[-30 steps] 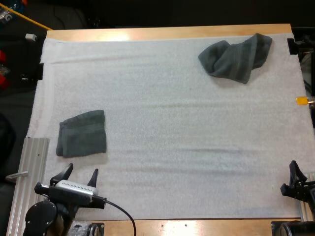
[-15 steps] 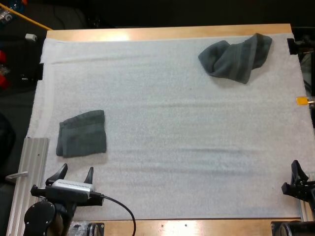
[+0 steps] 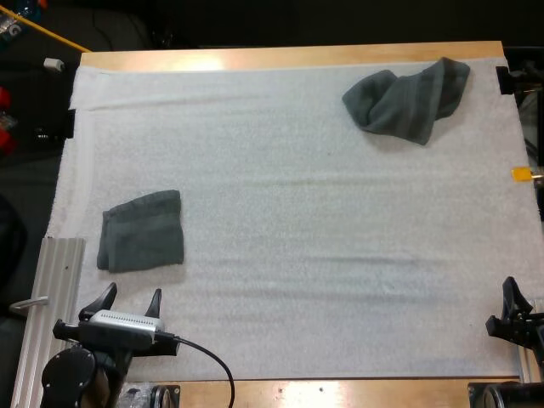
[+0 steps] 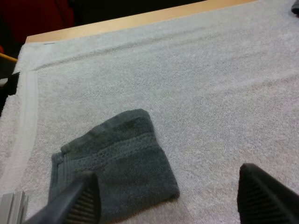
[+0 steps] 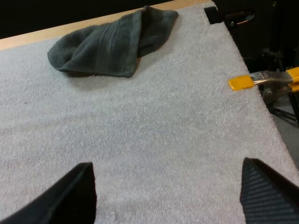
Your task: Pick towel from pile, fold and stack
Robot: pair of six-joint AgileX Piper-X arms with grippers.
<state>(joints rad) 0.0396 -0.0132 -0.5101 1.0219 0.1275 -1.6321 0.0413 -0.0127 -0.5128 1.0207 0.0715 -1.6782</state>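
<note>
A folded dark grey-green towel (image 3: 141,231) lies flat at the mat's left side; it also shows in the left wrist view (image 4: 114,163), just beyond my own fingers. A crumpled towel (image 3: 408,99) sits at the far right of the mat, and the right wrist view has it (image 5: 110,44) well ahead. My left gripper (image 3: 130,299) hovers open near the front left edge, just short of the folded towel, holding nothing. My right gripper (image 3: 513,299) stands open at the front right edge, far from the crumpled towel.
The white mat (image 3: 297,221) covers most of the wooden table (image 3: 289,56). A ribbed metal rail (image 3: 51,289) runs along the front left beside my left arm. A yellow clamp (image 5: 261,80) grips the mat's right edge.
My left gripper shifted a little to the left. My right gripper slipped slightly backward. Both towels lie unmoved.
</note>
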